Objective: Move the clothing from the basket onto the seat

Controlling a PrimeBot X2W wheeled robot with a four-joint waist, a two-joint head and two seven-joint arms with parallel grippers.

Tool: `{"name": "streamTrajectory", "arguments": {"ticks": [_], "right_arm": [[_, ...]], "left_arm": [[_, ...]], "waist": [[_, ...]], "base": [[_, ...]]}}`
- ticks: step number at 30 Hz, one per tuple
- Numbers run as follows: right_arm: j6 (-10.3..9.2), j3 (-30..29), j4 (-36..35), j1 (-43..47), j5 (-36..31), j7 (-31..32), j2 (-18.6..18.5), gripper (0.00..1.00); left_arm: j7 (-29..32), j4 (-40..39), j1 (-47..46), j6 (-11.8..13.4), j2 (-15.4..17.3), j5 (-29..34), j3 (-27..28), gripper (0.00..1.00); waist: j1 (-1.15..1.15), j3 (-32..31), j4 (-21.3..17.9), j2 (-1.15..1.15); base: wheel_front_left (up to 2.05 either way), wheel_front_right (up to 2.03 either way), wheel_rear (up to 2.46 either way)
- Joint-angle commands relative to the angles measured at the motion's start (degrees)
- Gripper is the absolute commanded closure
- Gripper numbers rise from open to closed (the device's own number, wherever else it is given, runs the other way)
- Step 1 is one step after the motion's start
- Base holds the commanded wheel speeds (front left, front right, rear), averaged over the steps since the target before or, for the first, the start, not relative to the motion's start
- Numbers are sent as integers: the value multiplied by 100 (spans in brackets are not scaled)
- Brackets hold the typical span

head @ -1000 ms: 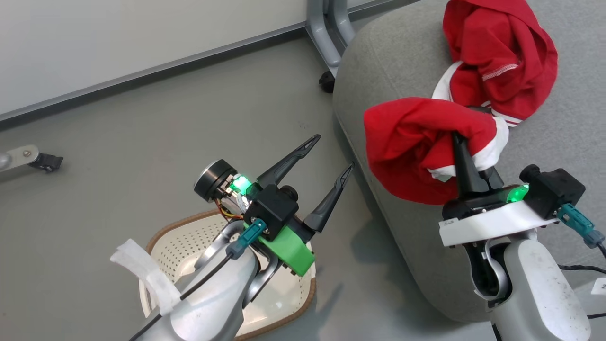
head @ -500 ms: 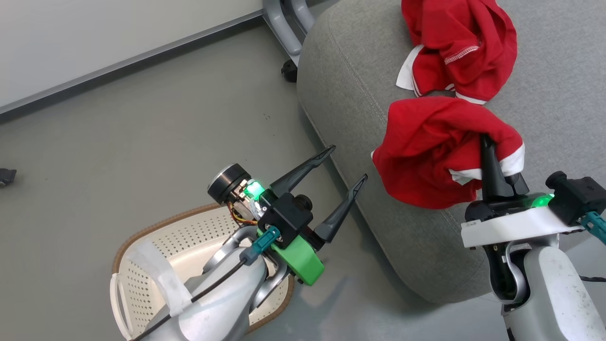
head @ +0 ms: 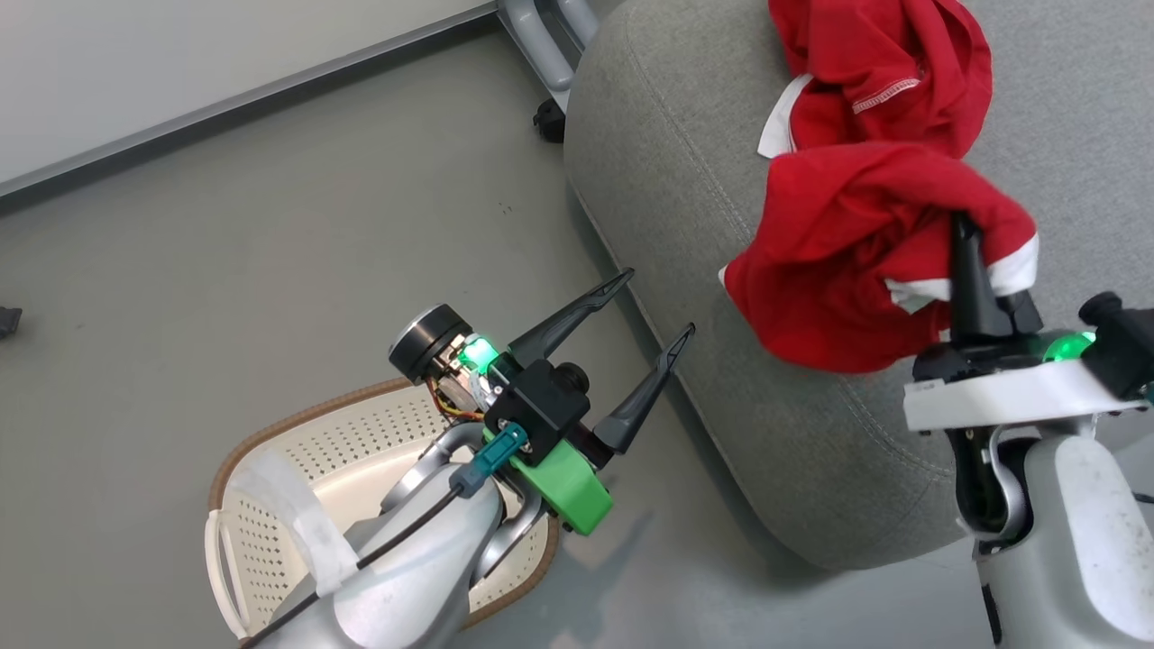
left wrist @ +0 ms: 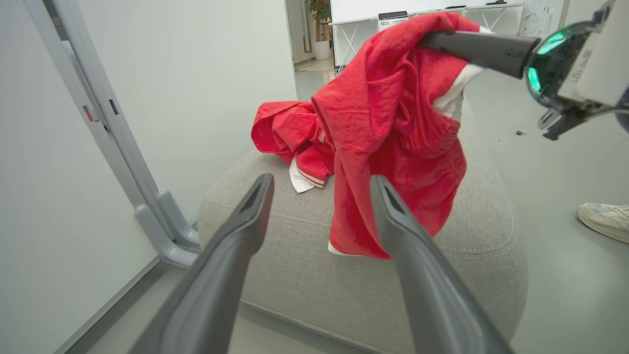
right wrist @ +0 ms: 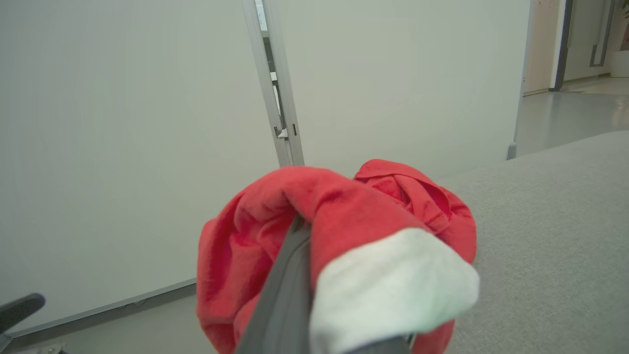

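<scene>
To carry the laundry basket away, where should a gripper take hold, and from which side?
Probably the white side handle of the laundry basket, coming from above: it is a thin loop standing off the perforated wall, with a gap a finger could enter, and the basket sits upright.

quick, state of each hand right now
left hand: open, holding nothing
right hand: closed, holding a red garment

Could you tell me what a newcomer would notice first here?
The bright red garment dangling from the shut right gripper above the grey seat stands out first. A second red garment lies crumpled on the seat beyond it. The open left gripper is beyond the white basket, its fingers at the seat's edge.
</scene>
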Motion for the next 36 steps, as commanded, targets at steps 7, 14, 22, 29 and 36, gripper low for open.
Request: {"name": "streamTrajectory", "arguments": {"ticks": [7,14,22,29,36], "right_arm": [[-2,-369,66,-948,-128,-13,-37,100],[-2,-755,191,-2215,-221,-13,-347,100],[-3,-1314,609,-3707,-397,-13,-1017,100],[-3,-1748,1324,-4595,-525,-13,-1786,100],[-3,-1741,2090,-4510,-447,-13,-1944,100]], "left_arm": [[-20,-22,-227,-19,68,73,19,0],[-20,-21,-538,-18,142,138,-63,0],[-20,-45,-941,-18,165,215,-168,0],[-20,-74,-1198,-18,147,249,-230,0],[-20,-87,-1265,-17,194,274,-176,0]], "waist": [[0,391,108,0],[0,1058,249,0],[0,1707,427,0],[0,2000,561,0],[0,2136,549,0]], "base": [[0,0,0],[0,0,0],[0,0,0],[0,0,0],[0,0,0]]}}
